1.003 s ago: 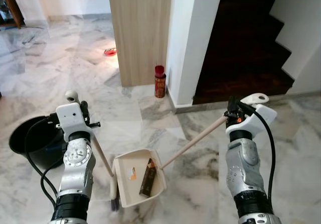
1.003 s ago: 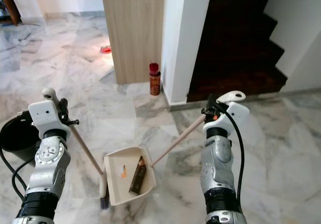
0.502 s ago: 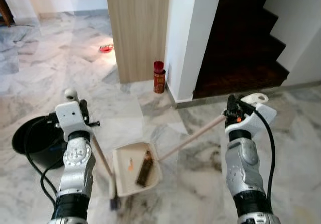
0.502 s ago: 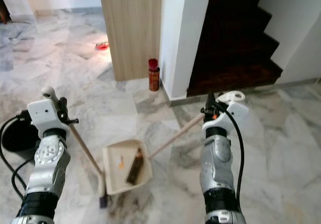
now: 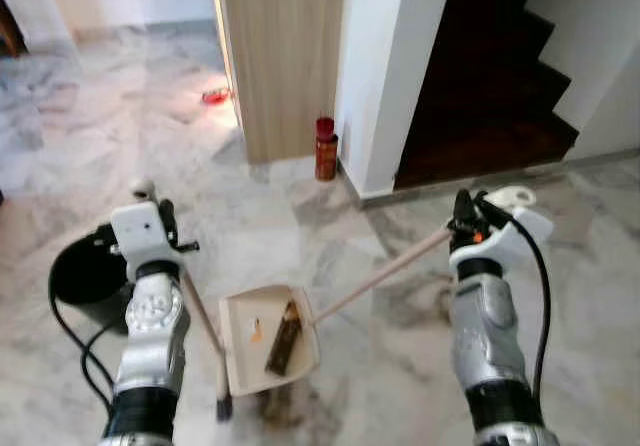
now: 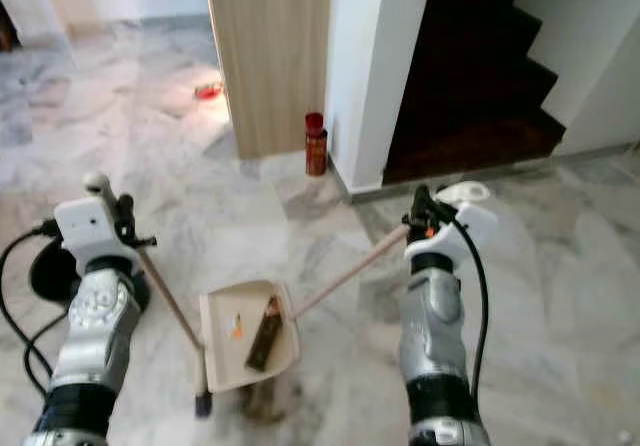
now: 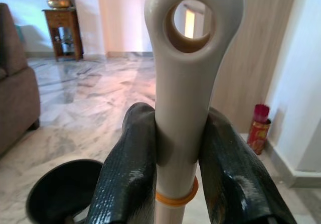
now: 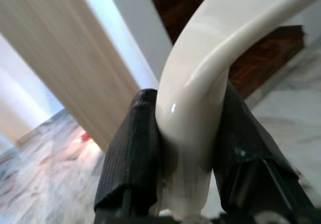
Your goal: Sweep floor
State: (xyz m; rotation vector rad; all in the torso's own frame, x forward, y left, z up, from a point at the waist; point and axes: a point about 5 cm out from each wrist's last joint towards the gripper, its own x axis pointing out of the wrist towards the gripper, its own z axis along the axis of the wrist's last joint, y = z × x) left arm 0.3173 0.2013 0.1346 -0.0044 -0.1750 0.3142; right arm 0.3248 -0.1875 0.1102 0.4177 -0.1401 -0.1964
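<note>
- The left gripper (image 7: 175,148) is squeezing the cream plastic top of the broom (image 5: 200,316), and the thin wood stick is slanting down to the dark brush on the floor.
- The brush is sitting right beside the near left corner of the dustpan (image 5: 268,338).
- The right gripper (image 8: 183,153) is clamped on the curved cream handle of the dustpan, whose long stick is running down and left to the flat cream tray.
- A dark brown bar (image 5: 281,330) and a small orange bit (image 5: 256,332) are lying inside the tray.
- A dark patch of marble veining is lying just next to the brush, near the tray's near edge, so the left arm is closer to it.
- A round black bin (image 5: 88,276) is standing to the left.
- The marble floor (image 5: 380,366) is looking smooth and shiny.
- Farther off, a red can (image 5: 326,148) is standing by the wood panel (image 5: 285,56) and dark stairs (image 5: 490,76).
</note>
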